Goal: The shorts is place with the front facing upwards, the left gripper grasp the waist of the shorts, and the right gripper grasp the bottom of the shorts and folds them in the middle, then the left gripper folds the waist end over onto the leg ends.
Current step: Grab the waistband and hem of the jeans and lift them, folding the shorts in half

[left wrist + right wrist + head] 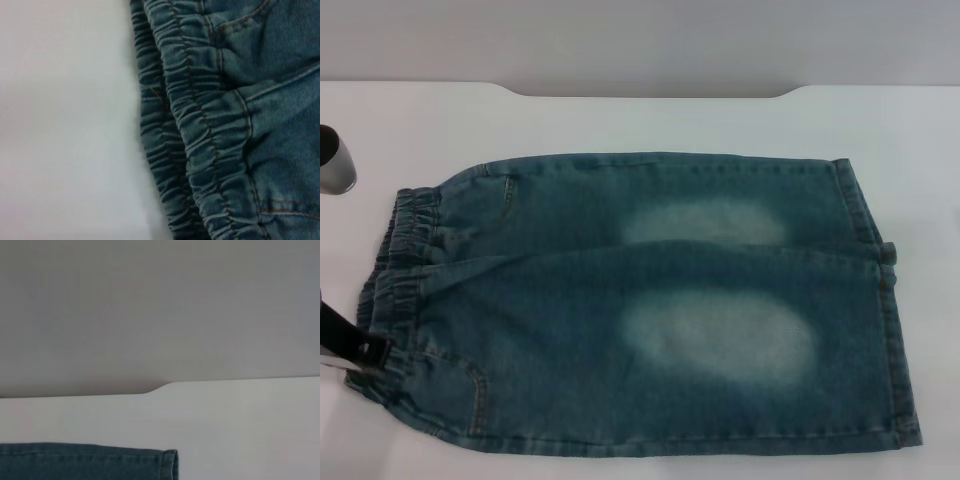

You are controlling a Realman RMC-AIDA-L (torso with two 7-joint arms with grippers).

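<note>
White table [640,120], grey wall behind, with a notch in the far edge.

Head view: you have the shorts [650,310] lying flat across the table, pale-oval face up, waist [395,270] toward the robot's left, hems [895,330] toward its right. Both legs lie side by side, so by my reading the middle fold is not yet made, and the waist-over-hems fold is also left. The left gripper [355,352] shows only as a black piece at the picture's left edge, touching or just over the near corner of the waist. You cannot tell from here how far its fingers are apart or whether they hold cloth. A silver-grey cylinder [334,160] sits at the left edge farther back; most of it is cut off. The right gripper is not in this view.

Left wrist view: the ruched elastic waist fills half the picture, bare table beside it. No fingers show, so the grasp stays unconfirmed.

Right wrist view: table, wall, and one hem corner of the shorts at the picture's edge. The right gripper's own fingers do not show; you cannot judge its opening. The camera looks across the table from well apart from the cloth, so I judge this arm is not yet at the hems.
</note>
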